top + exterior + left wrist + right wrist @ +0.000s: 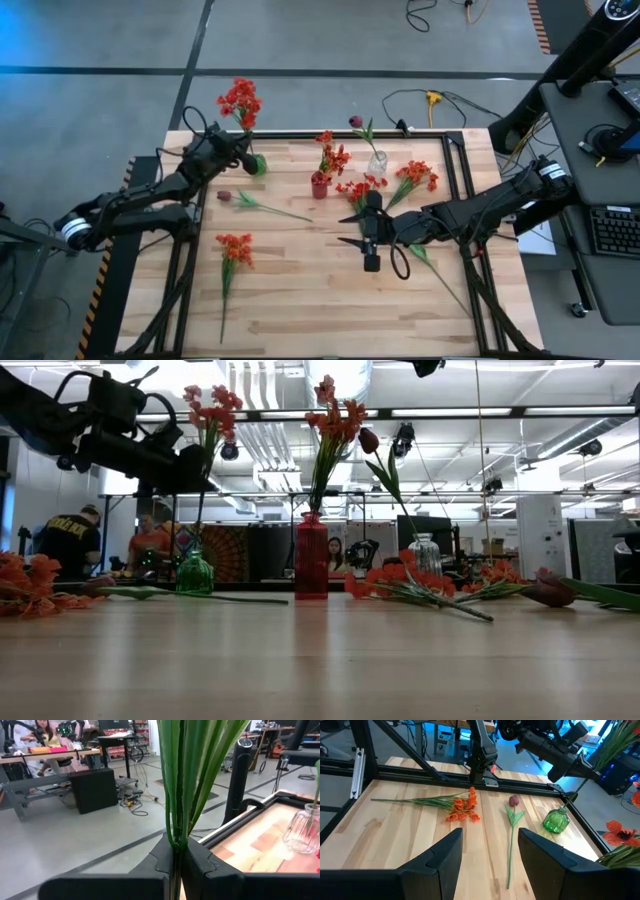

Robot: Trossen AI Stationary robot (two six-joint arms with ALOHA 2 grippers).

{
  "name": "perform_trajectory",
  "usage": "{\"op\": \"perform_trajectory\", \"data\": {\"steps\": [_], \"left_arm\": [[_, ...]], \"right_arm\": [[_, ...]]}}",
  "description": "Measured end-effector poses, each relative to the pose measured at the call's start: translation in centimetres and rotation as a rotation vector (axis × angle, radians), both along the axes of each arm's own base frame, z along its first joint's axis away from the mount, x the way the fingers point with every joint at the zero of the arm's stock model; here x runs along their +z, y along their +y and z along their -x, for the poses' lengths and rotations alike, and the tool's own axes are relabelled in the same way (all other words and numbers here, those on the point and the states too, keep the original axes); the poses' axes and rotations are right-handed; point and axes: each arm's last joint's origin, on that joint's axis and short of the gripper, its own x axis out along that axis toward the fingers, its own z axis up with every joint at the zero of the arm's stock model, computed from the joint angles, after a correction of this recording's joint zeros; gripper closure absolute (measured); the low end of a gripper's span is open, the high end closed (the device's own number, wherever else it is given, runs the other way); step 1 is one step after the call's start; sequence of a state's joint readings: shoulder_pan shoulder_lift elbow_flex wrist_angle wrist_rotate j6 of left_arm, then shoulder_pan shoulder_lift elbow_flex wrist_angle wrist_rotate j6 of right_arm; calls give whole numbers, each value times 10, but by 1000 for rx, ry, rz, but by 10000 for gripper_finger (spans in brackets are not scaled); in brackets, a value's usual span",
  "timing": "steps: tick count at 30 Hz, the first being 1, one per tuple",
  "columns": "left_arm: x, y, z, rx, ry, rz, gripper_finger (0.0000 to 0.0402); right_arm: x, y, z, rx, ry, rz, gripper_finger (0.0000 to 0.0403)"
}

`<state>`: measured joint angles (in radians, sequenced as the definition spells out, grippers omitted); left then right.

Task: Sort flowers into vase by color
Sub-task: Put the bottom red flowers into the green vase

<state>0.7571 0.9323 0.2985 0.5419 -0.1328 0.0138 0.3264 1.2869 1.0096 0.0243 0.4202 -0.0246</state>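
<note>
My left gripper (243,157) (176,851) is at the far left of the table, above the green vase (258,164) (195,574), shut on a bunch of red flowers (240,100) (211,403). My right gripper (349,228) (490,847) hovers open over the table's middle and touches nothing. A red vase (319,186) (311,556) holds orange-red blooms. A clear glass vase (378,163) holds a maroon tulip (356,122). Lying on the table are another maroon tulip (226,196) (513,800), an orange bunch (236,246) (463,810) and red stems (416,176). My left gripper pinches the bunch's green stalks (175,838) between its two fingers, below the blooms and above the green vase's mouth. The fingers come roughly level from the table's left and lie across the stalks. The stalks stand nearly upright, and their lower ends (197,540) reach into the vase.
More red flowers (360,190) lie between the red vase and my right gripper. A loose stem (435,268) lies under the right arm. A black frame (455,150) edges the table. The near half of the wooden top (300,310) is mostly bare. People sit in the room beyond.
</note>
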Motion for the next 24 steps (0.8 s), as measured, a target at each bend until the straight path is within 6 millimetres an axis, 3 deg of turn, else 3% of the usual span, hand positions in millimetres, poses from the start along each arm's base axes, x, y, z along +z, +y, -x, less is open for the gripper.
{"op": "perform_trajectory", "data": {"steps": [24], "left_arm": [[-9,7,-4,32,23,19,391]], "right_arm": [[0,0,0,0,2,2,218]]}}
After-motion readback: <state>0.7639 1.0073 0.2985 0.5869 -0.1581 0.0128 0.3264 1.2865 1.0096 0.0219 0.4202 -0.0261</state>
